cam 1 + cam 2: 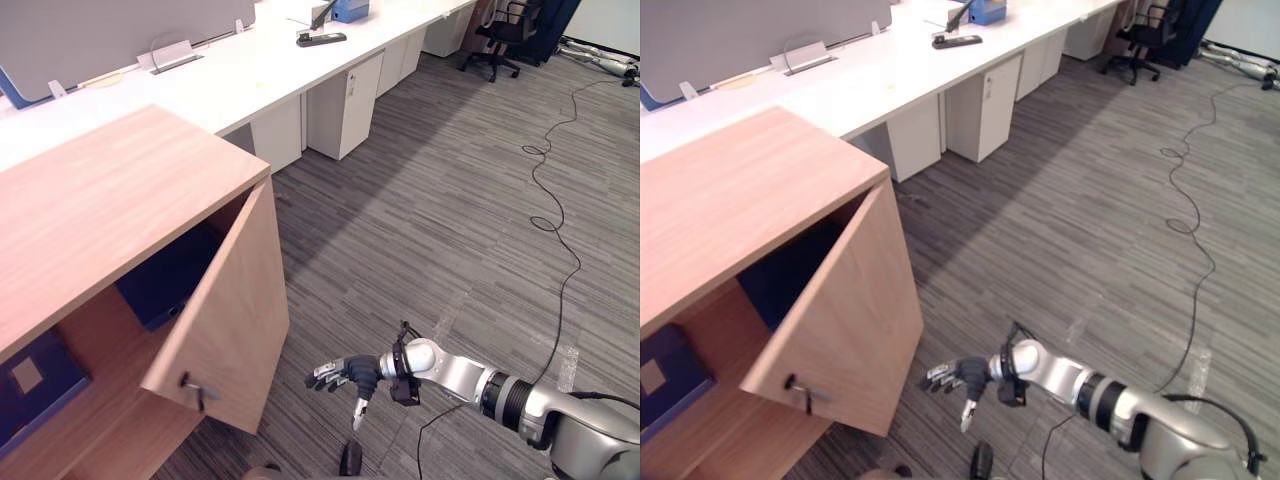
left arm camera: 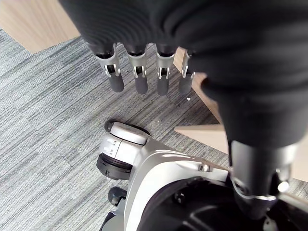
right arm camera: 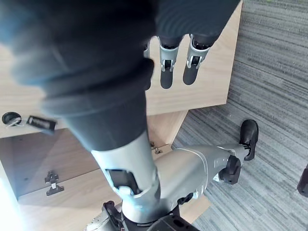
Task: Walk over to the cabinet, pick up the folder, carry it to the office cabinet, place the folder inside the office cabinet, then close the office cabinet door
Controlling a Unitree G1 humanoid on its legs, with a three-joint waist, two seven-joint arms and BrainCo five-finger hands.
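The office cabinet (image 1: 100, 200) stands at the left, its door (image 1: 230, 300) swung open toward the near side. A dark blue folder (image 1: 165, 285) lies inside, in the compartment behind the door, and no hand touches it. The right hand (image 1: 350, 373) hovers just right of the door's near edge, fingers loosely spread, empty. The left hand (image 2: 141, 77) hangs over the floor with its fingers straight and side by side, holding nothing.
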